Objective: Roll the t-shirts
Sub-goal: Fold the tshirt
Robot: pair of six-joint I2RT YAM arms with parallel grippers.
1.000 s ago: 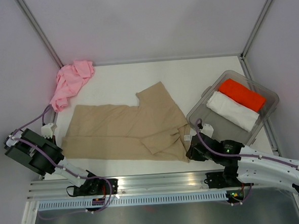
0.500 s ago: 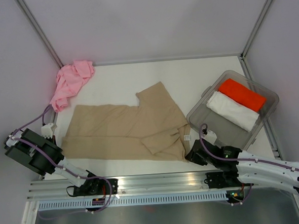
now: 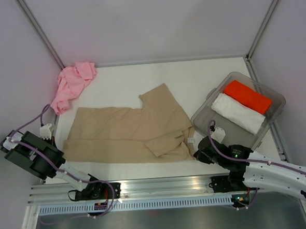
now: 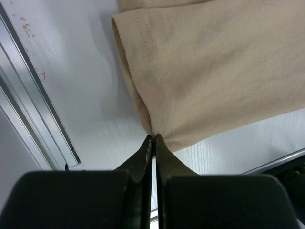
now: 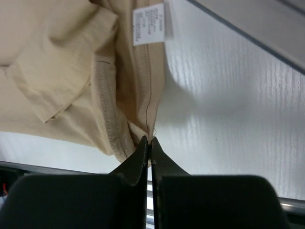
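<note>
Our left gripper (image 4: 153,139) and right gripper (image 5: 148,141) barely pinch the tan t-shirt (image 3: 128,131); a tug could slip it out.

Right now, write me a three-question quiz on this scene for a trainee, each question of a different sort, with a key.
1. True or false: the pink t-shirt lies spread flat at the middle of the table.
2. What lies in the clear bin? A) a folded orange cloth and a folded white cloth; B) the pink t-shirt; C) nothing.
3. Fill in: the left hand and the right hand are each shut on an edge of the ___ t-shirt.

Key: 1 false, it is bunched in the far left corner. 2 A. 3 tan: both pinch the tan t-shirt.
</note>
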